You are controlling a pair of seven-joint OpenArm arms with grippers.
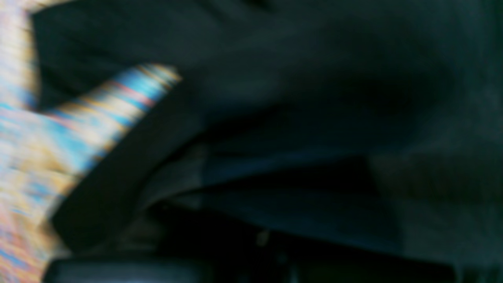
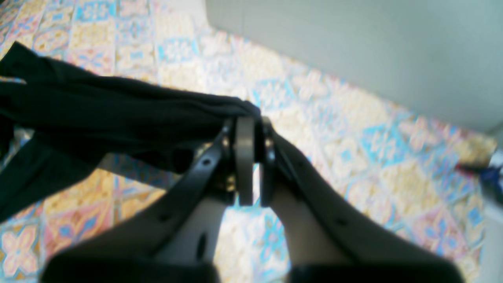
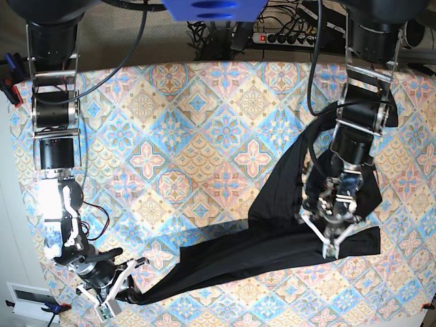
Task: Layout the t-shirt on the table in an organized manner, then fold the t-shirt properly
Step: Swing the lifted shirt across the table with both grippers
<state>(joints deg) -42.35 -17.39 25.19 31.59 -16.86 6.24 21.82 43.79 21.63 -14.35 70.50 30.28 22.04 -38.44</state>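
Observation:
The black t-shirt (image 3: 272,245) lies stretched out in a long band across the near part of the patterned table (image 3: 204,136). One part runs up toward the far right. My right gripper (image 3: 128,289) is at the near left corner, shut on the bunched end of the t-shirt (image 2: 118,114). In the right wrist view the pads (image 2: 244,157) pinch the cloth well above the table. My left gripper (image 3: 330,248) sits on the right part of the shirt with its fingers meeting at the fabric. The left wrist view is blurred and filled with black cloth (image 1: 314,98).
The table's left edge is close to my right gripper, with a grey floor (image 2: 353,39) beyond it. A white box (image 3: 27,298) sits off the near left corner. Cables and a power strip (image 3: 286,35) lie behind the far edge.

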